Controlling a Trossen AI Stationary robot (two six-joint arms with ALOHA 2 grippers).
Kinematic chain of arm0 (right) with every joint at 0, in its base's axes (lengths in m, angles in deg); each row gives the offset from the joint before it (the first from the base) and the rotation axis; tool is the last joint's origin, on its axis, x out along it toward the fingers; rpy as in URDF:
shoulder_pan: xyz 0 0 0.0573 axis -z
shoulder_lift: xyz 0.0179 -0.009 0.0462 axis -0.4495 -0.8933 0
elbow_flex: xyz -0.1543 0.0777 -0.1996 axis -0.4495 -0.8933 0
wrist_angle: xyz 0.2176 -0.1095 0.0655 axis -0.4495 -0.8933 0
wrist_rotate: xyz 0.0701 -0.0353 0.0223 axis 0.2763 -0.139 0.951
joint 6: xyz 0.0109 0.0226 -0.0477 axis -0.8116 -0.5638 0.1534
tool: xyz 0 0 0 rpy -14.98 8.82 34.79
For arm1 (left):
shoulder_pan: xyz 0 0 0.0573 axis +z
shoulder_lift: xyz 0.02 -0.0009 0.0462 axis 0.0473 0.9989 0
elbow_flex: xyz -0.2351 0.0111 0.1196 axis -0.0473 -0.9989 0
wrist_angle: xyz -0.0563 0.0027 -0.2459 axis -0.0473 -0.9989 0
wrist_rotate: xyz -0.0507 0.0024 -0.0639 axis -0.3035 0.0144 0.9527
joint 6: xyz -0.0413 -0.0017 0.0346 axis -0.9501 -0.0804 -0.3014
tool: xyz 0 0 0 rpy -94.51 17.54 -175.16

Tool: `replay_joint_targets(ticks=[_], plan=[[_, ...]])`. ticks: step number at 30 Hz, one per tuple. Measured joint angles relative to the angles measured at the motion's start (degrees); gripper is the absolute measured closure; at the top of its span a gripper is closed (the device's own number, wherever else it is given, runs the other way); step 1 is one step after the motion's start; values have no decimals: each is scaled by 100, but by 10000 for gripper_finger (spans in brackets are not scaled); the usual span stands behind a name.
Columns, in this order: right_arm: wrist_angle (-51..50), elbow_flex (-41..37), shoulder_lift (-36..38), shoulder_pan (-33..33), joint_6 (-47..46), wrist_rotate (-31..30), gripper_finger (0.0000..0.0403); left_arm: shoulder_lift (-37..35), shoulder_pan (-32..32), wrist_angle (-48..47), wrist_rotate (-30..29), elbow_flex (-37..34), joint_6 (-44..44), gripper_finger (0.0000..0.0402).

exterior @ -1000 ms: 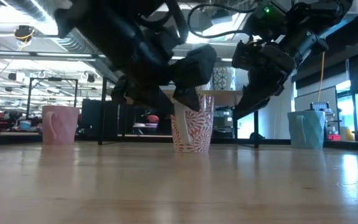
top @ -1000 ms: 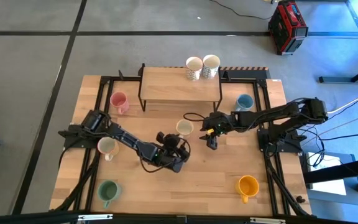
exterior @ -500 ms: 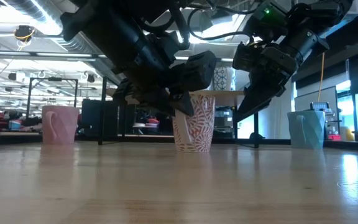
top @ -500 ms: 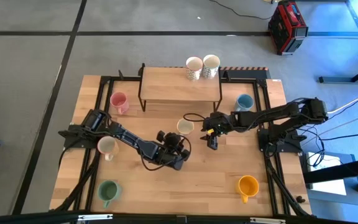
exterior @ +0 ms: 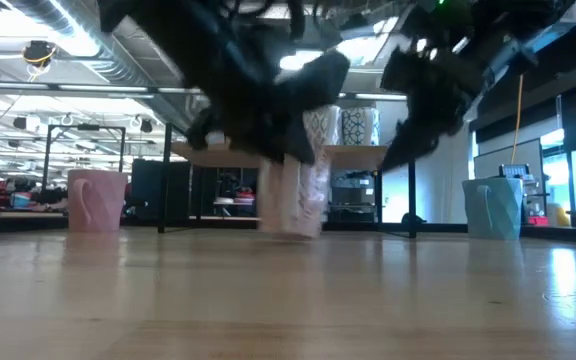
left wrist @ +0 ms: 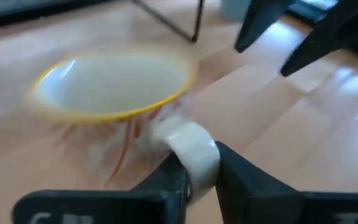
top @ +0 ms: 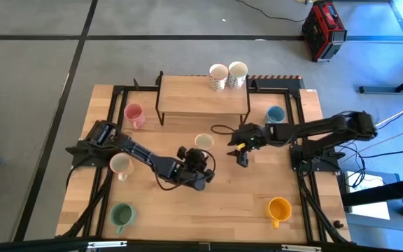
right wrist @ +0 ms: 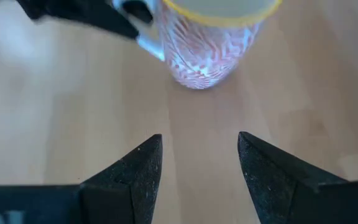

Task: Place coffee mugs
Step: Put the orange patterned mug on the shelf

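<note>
Table (top: 243, 189): pale wood planks in a black frame, set on grey floor crossed by dark lines. A red case (top: 324, 29) is seen on the floor beyond the far edge. In the low view an open hall with ceiling lights and ducts lies behind.

Shelf (top: 201, 94): wooden riser at the far edge; two cream mugs (top: 228, 74) stand at its right end, touching.

Mugs on the table: pink (top: 133, 114) far left; blue (top: 276, 115) far right; cream (top: 121, 165) at the left edge; green (top: 122, 215) near left; yellow (top: 279, 209) near right.

Patterned mug (top: 203, 143): mid-table, in front of the shelf, red-lined, yellow-rimmed. Its handle is clamped between the fingers of the left gripper (left wrist: 194, 168).

Right gripper (right wrist: 197, 152): fingers apart, nothing held, hanging just right of the patterned mug.

Hard to make out: the patterned mug and both arms are smeared in the low view; whether the mug rests on the wood cannot be told.

Open room: bare planks across the near middle, between green and yellow.
</note>
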Motion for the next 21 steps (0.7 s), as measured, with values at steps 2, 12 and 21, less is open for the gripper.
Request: replay_joint_targets(ticks=[2,12,21], plan=[[-125,0,384,0,40,-2,204,-154,2,-6,-16,137,263,374],[-497,0,2316,-2,165,-414,204,-513,207,-1185,79,1406,1204,387],[-753,2,3099,-2,165,-509,204,-543,197,-1125,344,2006,1983,387]])
